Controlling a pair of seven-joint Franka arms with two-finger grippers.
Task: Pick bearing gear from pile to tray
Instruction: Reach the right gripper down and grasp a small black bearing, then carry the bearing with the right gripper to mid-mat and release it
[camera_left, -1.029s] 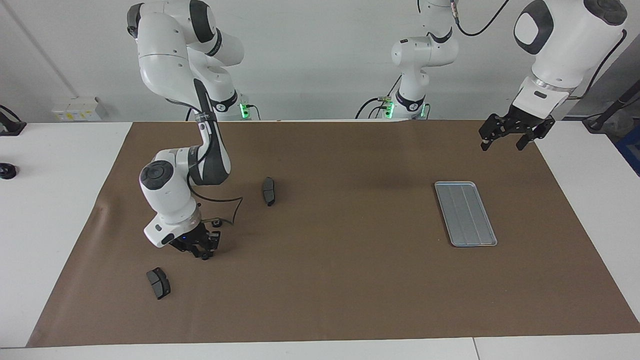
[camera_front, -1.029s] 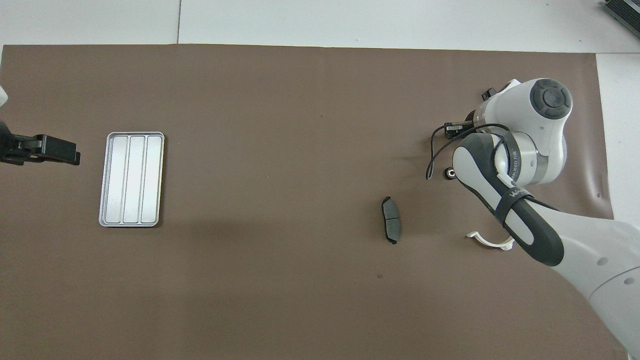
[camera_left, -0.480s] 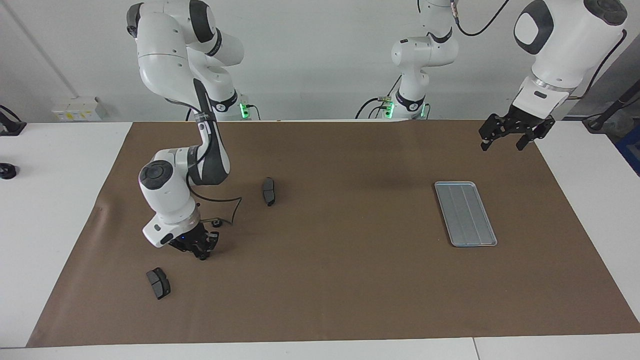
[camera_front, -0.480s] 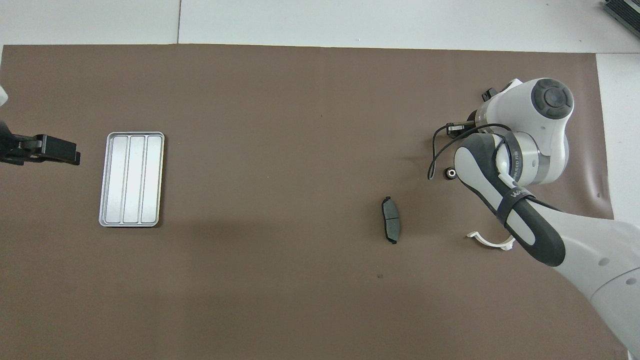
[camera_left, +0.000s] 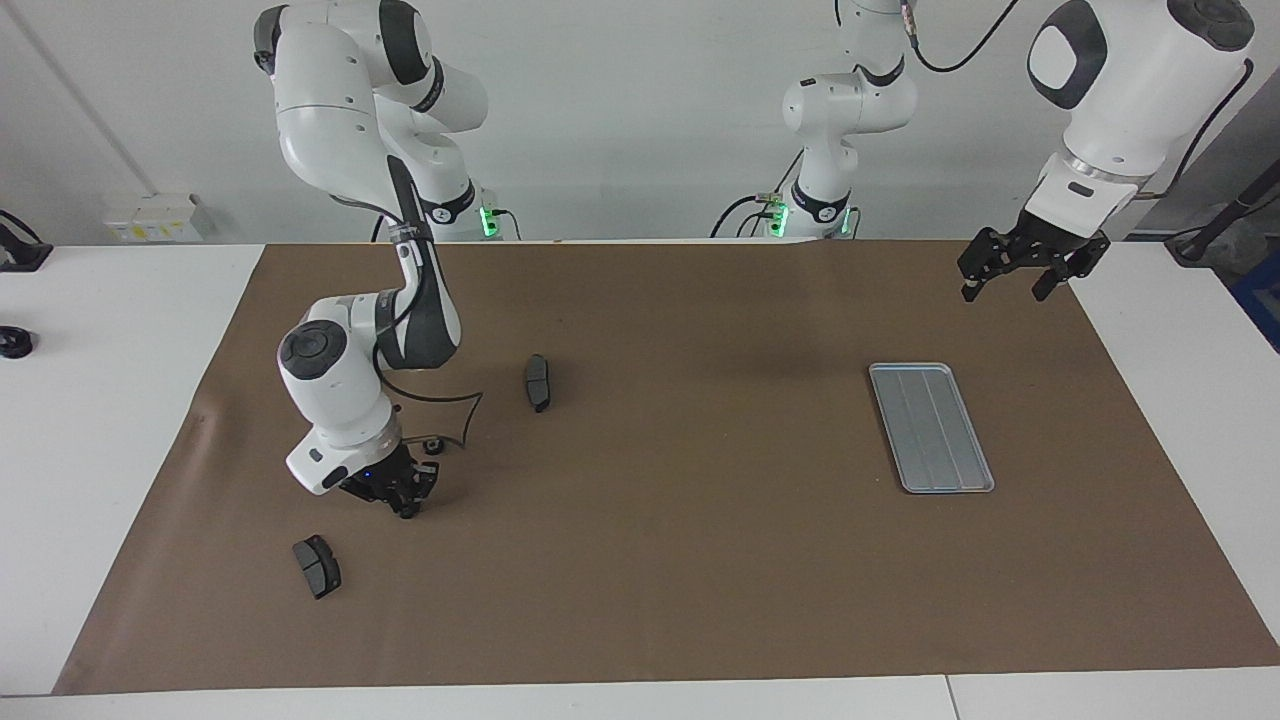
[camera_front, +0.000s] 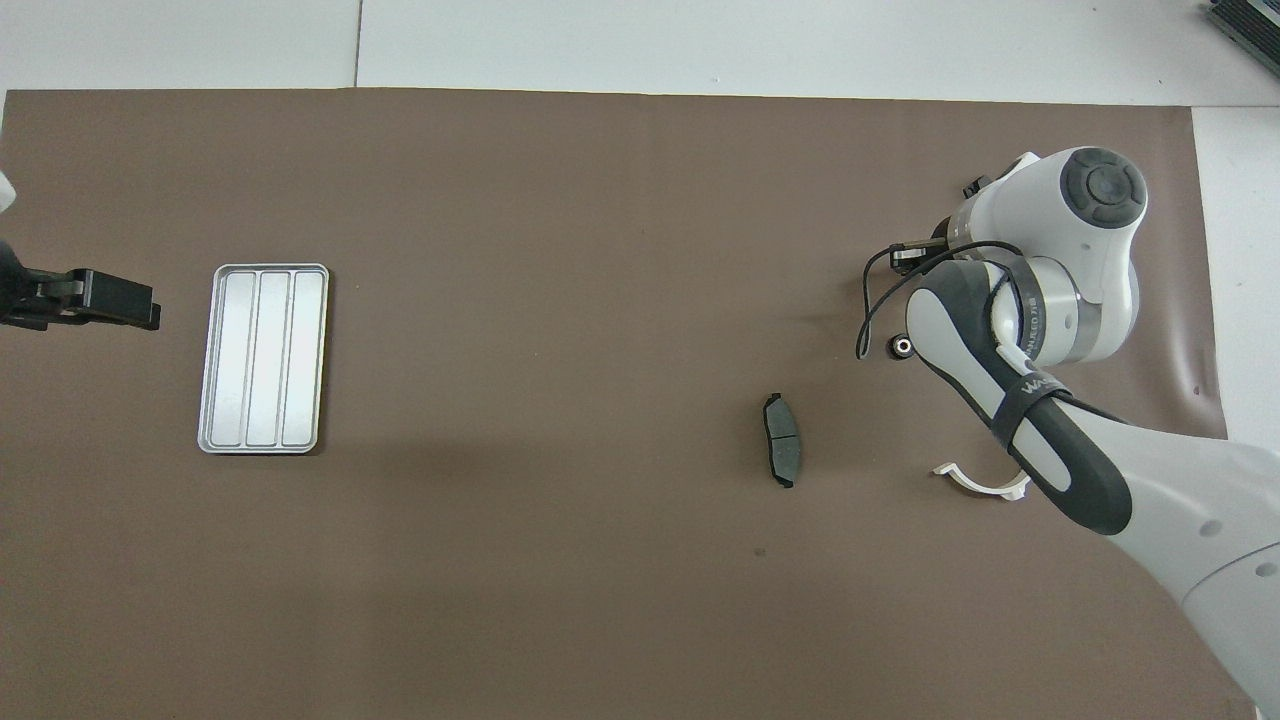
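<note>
Toward the right arm's end lie two pads (camera_left: 538, 382) (camera_left: 317, 566), one bracket (camera_front: 980, 483) and one gear (camera_left: 432, 445) just beside the right gripper (camera_left: 405, 500), whose grip I cannot tell. One tray (camera_left: 930, 427) lies empty near the waiting left gripper (camera_left: 1008, 278), fingers spread.

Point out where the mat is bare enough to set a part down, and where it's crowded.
Bare: the mat between the tray and the pad, and the tray's own floor. Crowded: around the right gripper, low among a gear, a second pad and the bracket. The left gripper waits raised.
</note>
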